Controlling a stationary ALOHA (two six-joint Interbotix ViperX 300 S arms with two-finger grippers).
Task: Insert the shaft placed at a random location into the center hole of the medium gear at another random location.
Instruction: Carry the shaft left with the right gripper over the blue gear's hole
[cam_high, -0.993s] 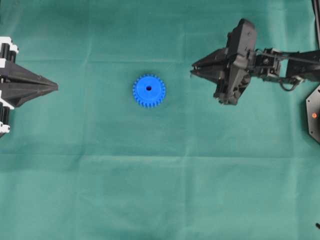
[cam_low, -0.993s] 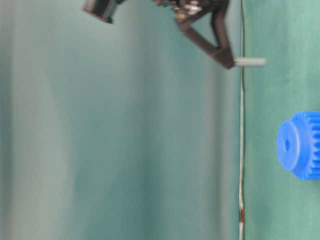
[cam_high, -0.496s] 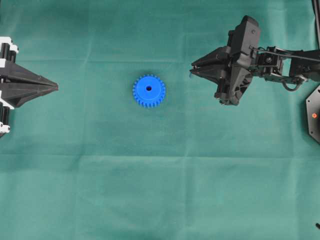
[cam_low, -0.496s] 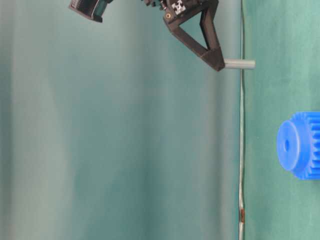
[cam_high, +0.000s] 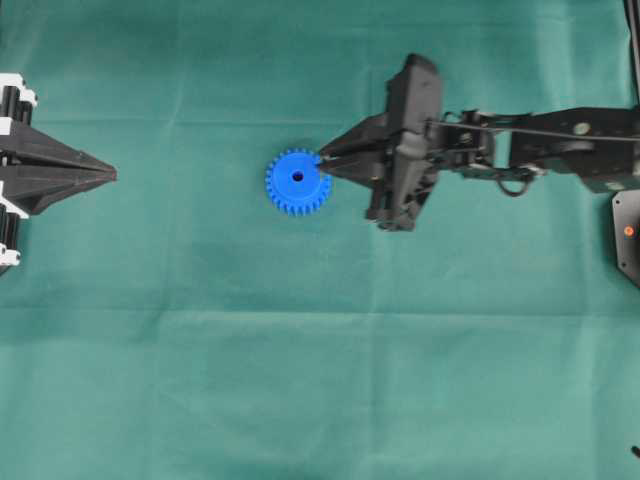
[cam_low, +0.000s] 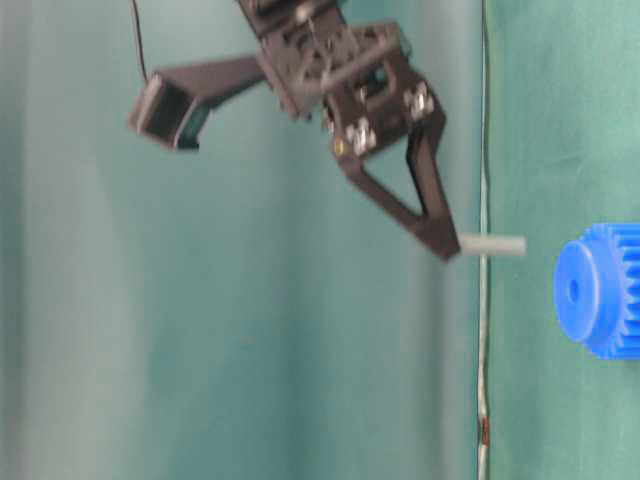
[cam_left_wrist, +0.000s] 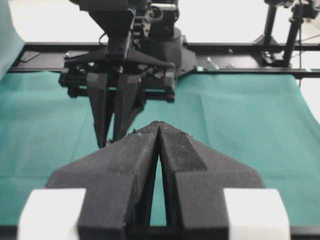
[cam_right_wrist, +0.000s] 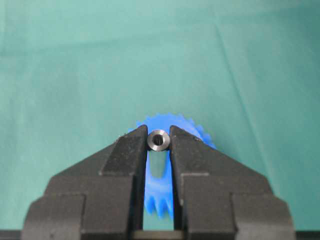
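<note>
The pin (cam_right_wrist: 159, 140) is clamped in the right claw (cam_high: 322, 165) at the frame's middle, beside the blue gear (cam_high: 297, 182). Insertion into the hole (cam_high: 297, 177) is not yet done.

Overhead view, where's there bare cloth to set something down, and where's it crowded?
Free: the whole lower half of the green cloth, and the stretch between the left gripper and the medium gear. Crowded: right of the gear, where the right gripper holds the shaft.
</note>
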